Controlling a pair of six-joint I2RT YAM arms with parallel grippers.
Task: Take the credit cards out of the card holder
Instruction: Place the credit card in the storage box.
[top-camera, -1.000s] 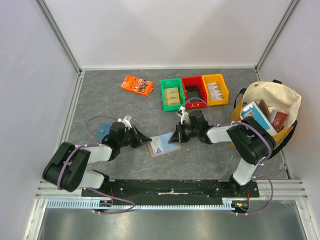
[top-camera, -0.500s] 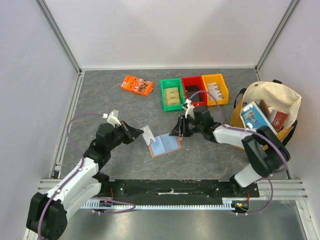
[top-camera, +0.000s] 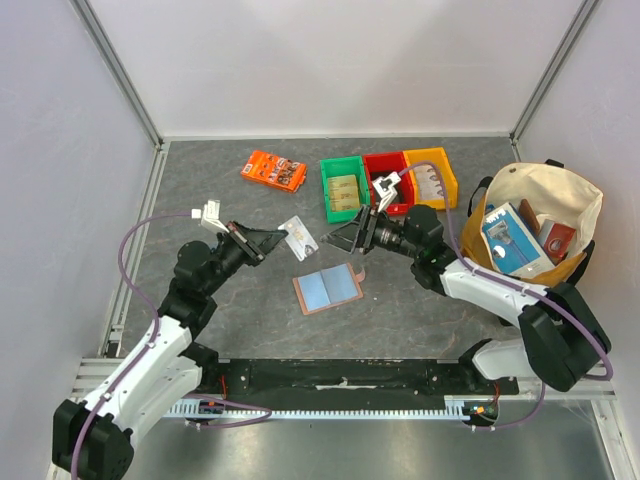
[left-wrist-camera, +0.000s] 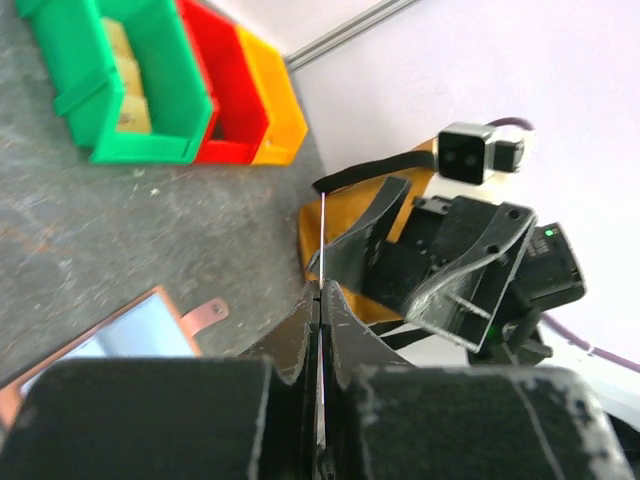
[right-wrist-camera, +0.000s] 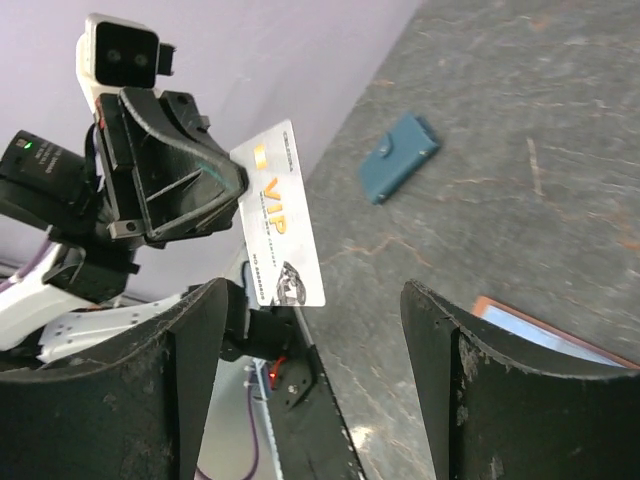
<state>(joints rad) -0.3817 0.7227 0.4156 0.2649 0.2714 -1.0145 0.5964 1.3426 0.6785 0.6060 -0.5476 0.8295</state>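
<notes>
On the grey table (top-camera: 210, 195), between the two arms: card holder (top-camera: 327, 289) lies opened flat, blue lining up, tan rim and snap tab showing. No gripper touches it.

- Just beyond the holder and a little to its left, raised off the table: one card (top-camera: 298, 238), pinched at its edge by the left gripper (top-camera: 277, 241), jaws clamped on it.
- Just beyond the holder and a little to its right: right gripper (top-camera: 341, 238), jaws spread wide, nothing between them, mouth turned toward the card.
- Well beyond the holder: green bin (top-camera: 345, 189), red bin (top-camera: 386, 181) and yellow bin (top-camera: 431, 178) in a row; orange packet (top-camera: 273, 171) farther left.
- Well to the holder's right: tote bag (top-camera: 535, 225). Teal pouch (right-wrist-camera: 398, 157) lies apart from the holder, seen only from the right wrist.

Step, as judged: a card is out and held in the air, not yet put anywhere. Next move likely a handover to the waiting right jaws, or a set-down. Either needs the thin edge lined up squarely. Whether more cards sit in the holder cannot be told.

Writing: card face reads "VIP" in gold. Its finer print is too small, as is the packet's and the bins' contents.
</notes>
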